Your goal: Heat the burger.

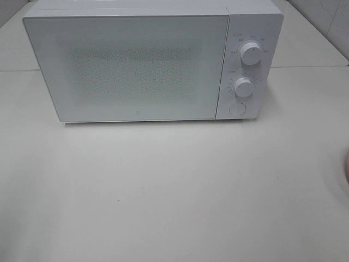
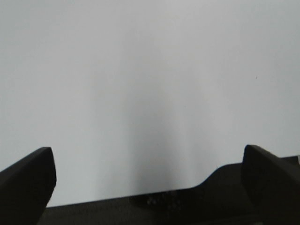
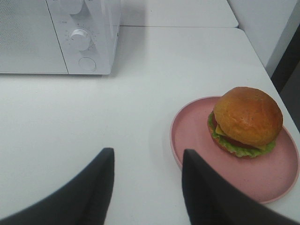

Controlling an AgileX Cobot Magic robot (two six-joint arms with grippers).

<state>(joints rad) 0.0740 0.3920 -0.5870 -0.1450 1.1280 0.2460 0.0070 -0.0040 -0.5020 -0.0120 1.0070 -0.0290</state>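
The burger [image 3: 247, 119], an orange-brown bun with lettuce showing, sits on a pink plate [image 3: 192, 136] on the white table. My right gripper [image 3: 147, 157] hovers a short way from the plate's rim, its dark fingers apart with nothing between them. The exterior high view catches only a sliver of the pink plate [image 1: 346, 164] at its right edge, and the burger is out of that view. My left gripper [image 2: 146, 152] is open wide above bare white table. Neither arm appears in the exterior high view.
A white microwave [image 1: 136, 65] stands at the back of the table with its door shut. Two round knobs [image 1: 251, 53] [image 1: 244, 86] and a round button [image 1: 237, 107] sit on its right panel. The microwave [image 3: 28, 42] also shows in the right wrist view.
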